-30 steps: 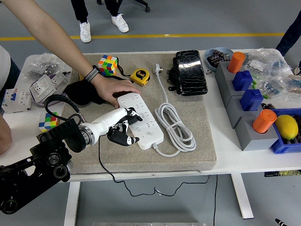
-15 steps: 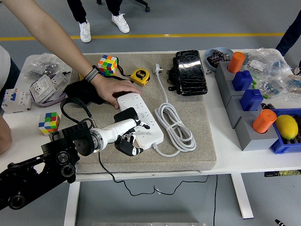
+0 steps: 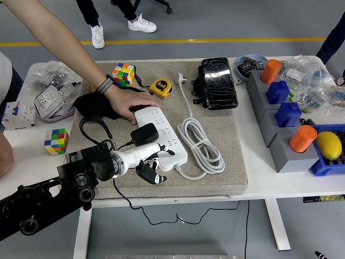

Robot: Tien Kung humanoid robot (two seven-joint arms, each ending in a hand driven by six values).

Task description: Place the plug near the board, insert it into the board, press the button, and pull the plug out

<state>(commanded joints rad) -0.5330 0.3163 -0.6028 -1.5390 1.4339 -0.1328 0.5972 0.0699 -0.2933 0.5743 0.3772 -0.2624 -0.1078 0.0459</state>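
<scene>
Reaching in from the lower left, the robot's left hand (image 3: 152, 163) curls its fingers beside the black plug (image 3: 144, 134), which sits on the white board (image 3: 161, 136) at frame centre. A person's hand (image 3: 131, 105) steadies the board's far end. Insertion looks roughly done; whether the plug is fully seated cannot be told, and the button press seems under way, with the pull-out left.

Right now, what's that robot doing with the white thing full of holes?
The robot's left hand is at the near end of the white power strip. A black plug sits on the strip just above that hand. A person's hand presses down on the strip's far end, holding it steady. The robot's right arm isn't in view.
</scene>
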